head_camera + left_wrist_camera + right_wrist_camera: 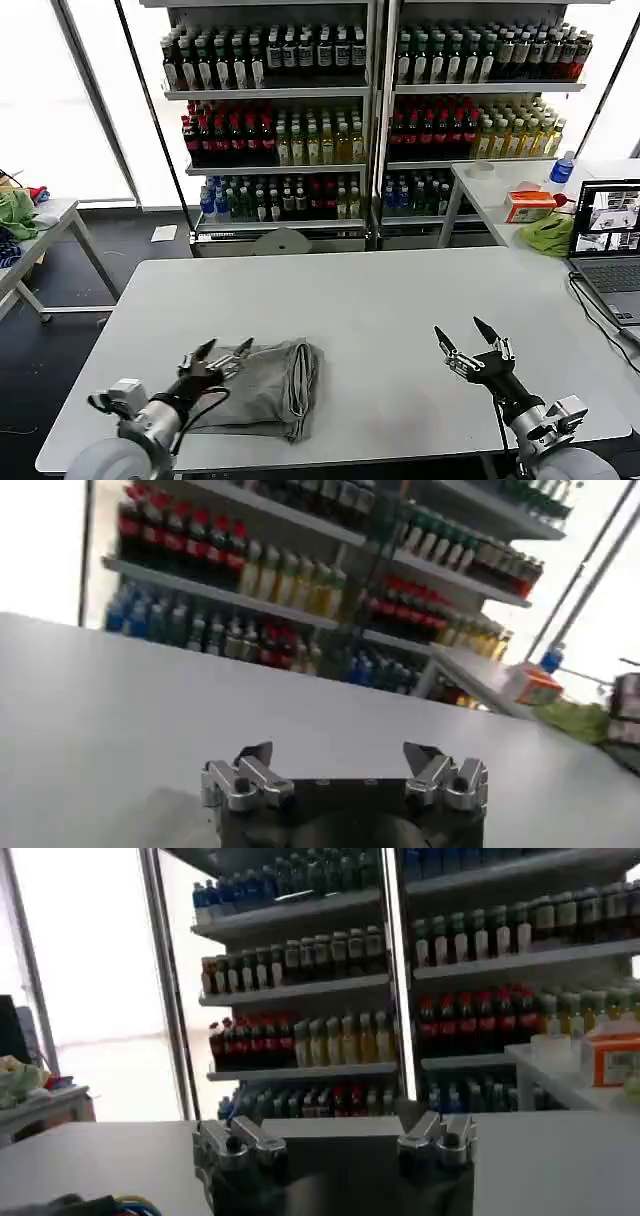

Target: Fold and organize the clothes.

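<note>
Nearest to me lies the folded light grey cotton shirt [262, 385], a soft bundle on the near-left part of the long white table [380, 310], its rounded fold turned toward the table's middle. My left gripper [222, 354] hangs just over the shirt's near-left edge, jaws spread wide and holding nothing; from the left wrist camera the same gripper [345, 765] points across bare tabletop toward the shelves. My right gripper [467, 339] hovers well apart from the shirt, off to its right above bare table, jaws also wide and empty, and its wrist view shows the two fingers [240, 1140] parted against the drink shelves.

I judge the shirt already folded over at least once, so what remains is tidying or placing it. To do that well I should lower my left jaws onto a doubled edge, pinch through all layers rather than the top one alone, and bring my right gripper in to the shirt's far side so the bundle keeps its shape when lifted. Beyond the shirt stand the tall shelves of coloured bottles [290, 140].
</note>
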Available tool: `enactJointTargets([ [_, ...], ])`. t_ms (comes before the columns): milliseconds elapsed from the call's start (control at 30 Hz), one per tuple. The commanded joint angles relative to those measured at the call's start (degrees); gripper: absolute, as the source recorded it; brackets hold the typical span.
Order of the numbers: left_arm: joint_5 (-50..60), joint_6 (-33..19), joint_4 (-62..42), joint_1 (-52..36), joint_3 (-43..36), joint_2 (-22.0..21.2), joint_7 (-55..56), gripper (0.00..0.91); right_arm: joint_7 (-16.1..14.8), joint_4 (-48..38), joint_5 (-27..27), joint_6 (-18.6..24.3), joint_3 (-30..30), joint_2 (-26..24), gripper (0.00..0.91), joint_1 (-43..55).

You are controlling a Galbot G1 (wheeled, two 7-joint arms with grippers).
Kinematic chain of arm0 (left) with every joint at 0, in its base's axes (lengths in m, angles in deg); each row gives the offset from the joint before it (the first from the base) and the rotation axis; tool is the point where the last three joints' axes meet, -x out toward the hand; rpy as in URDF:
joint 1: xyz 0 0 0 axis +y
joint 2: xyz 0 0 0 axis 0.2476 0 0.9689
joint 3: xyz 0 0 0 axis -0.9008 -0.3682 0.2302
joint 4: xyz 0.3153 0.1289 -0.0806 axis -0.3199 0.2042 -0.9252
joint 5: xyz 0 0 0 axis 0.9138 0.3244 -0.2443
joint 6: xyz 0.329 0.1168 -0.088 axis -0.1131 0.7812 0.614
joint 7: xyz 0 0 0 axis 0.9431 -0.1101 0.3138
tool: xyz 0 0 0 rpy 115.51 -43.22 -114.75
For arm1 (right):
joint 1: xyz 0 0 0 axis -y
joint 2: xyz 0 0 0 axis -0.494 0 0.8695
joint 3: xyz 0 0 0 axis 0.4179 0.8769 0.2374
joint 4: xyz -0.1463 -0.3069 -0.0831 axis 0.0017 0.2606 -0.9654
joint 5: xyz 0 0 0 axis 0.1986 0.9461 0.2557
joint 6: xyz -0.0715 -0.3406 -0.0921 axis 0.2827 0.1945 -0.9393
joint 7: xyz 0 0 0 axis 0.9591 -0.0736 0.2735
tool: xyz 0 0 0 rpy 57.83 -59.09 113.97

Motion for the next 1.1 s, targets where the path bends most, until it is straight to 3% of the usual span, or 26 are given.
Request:
enactJointTargets([
  [33,6.3,-4.8,-9.9,5.3,12.5,-2.1,-5.1,0.907,0.1,-0.3,0.3,-0.1,0.8,0.0,0.907,0.7],
  [567,7.2,-4.4,-11.8,3.9,3.7,-8.5,-5.4,0.907,0.1,-0.5,0.1,0.0,0.3,-0.5,0.907,0.9],
  [600,7.1,-4.1,-12.0,3.5,3.2,-8.7,-5.4,0.806,0.1,-0.5,0.1,0.0,0.3,-0.4,0.907,0.9],
  [633,7.1,-4.0,-12.2,3.2,3.0,-8.9,-5.5,0.625,0.1,-0.4,0.1,0.0,0.3,-0.4,0.907,0.9],
  [667,7.1,-4.0,-12.8,2.6,2.6,-8.9,-5.9,0.282,0.0,-0.4,0.1,0.0,0.3,-0.4,0.907,0.9],
  [700,7.1,-3.9,-13.5,2.1,2.3,-8.9,-6.4,0.171,0.0,-0.4,0.2,0.1,0.3,-0.4,0.907,0.8],
  [767,6.6,-3.5,-14.9,1.0,1.9,-9.0,-6.4,0.091,0.0,-0.4,0.2,0.2,0.2,-0.4,0.907,0.7],
  [867,6.2,-3.0,-15.1,0.4,1.2,-9.0,-6.8,0.040,-0.1,-0.3,0.2,0.3,0.0,-0.5,0.907,0.4],
  [1100,5.6,-3.0,-12.9,1.3,0.5,-9.9,-6.7,0.030,-0.1,-0.3,0.1,0.4,0.0,-0.5,0.907,0.6],
])
